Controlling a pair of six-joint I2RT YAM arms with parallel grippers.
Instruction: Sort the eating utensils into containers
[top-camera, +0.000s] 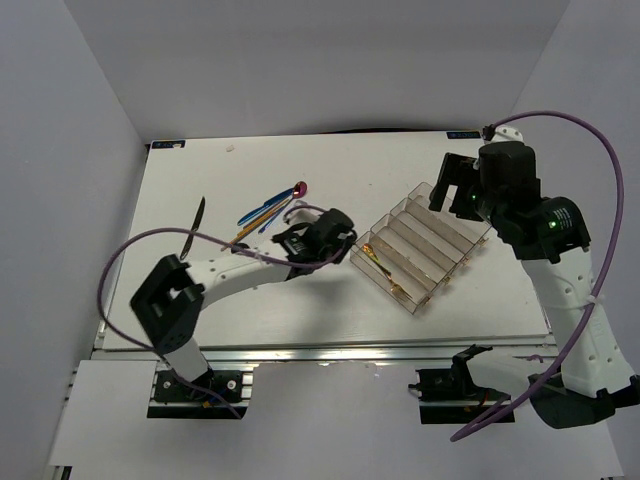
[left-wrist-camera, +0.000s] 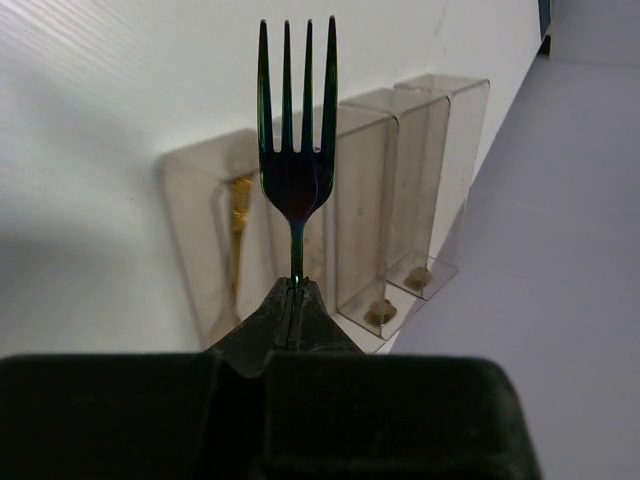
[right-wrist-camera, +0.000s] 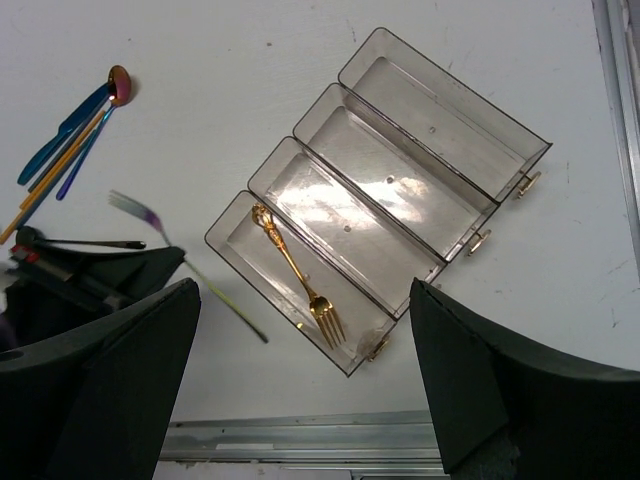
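1. Left hand (left-wrist-camera: 297, 300): jaws shut tight on the handle of the rainbow fork (left-wrist-camera: 297, 150). The thin stem is pinched between the tips, and the tines point away from the tray, toward the unsorted pile.
2. Right hand (top-camera: 455, 183): fingers (right-wrist-camera: 110, 370) spread wide, with nothing between them and touching nothing. It hangs above the far right end of the tray, its camera looking down on it.
3. Tray: four long compartments side by side, set at a slant on the table (top-camera: 250, 160). A gold fork (right-wrist-camera: 297, 272) lies in the end compartment nearest my left hand, tines toward the near edge. It is the only piece in the tray.
4. Rainbow fork versus hand and tray: it lies crosswise in the fingertips, off the table. In the left wrist view its tines line up with the compartment next to the gold fork's. From above, my left hand sits just beside the tray's left corner. The tines have not crossed the rim.
5. Unsorted pile (top-camera: 270, 208): blue pieces, chopsticks and a rainbow spoon (right-wrist-camera: 120, 85) lie in a loose bundle on the table beyond my left hand, apart from the tray.
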